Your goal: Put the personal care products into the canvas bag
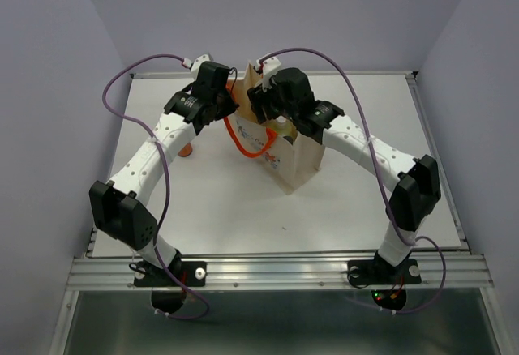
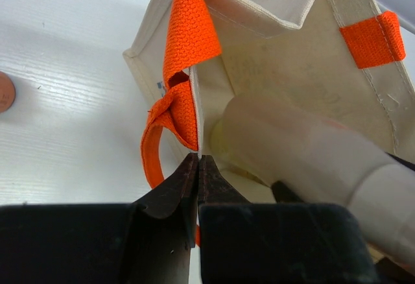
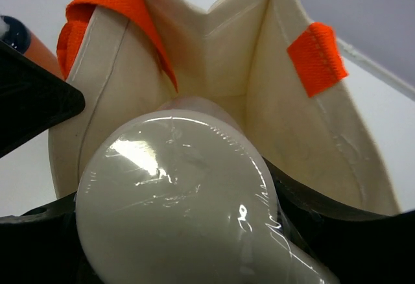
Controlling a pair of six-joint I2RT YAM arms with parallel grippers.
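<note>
Right wrist: right tool [image 3: 185, 245] holds a pale bottle [image 3: 175, 187] above the canvas bag [image 3: 324, 148], left tool [image 2: 198, 166] pinches its rim; it should let go next.

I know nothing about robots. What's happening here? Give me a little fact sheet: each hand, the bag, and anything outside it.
Left hand: shut, pinching the rim of the canvas bag
Right hand: gripping a pale bottle at the bag's open mouth
Bag: upright on the table, mouth open
Outside the bag: an orange bottle on the table, left of the bag in the top view
Bag's contents: bottom hidden by the pale bottle
</note>
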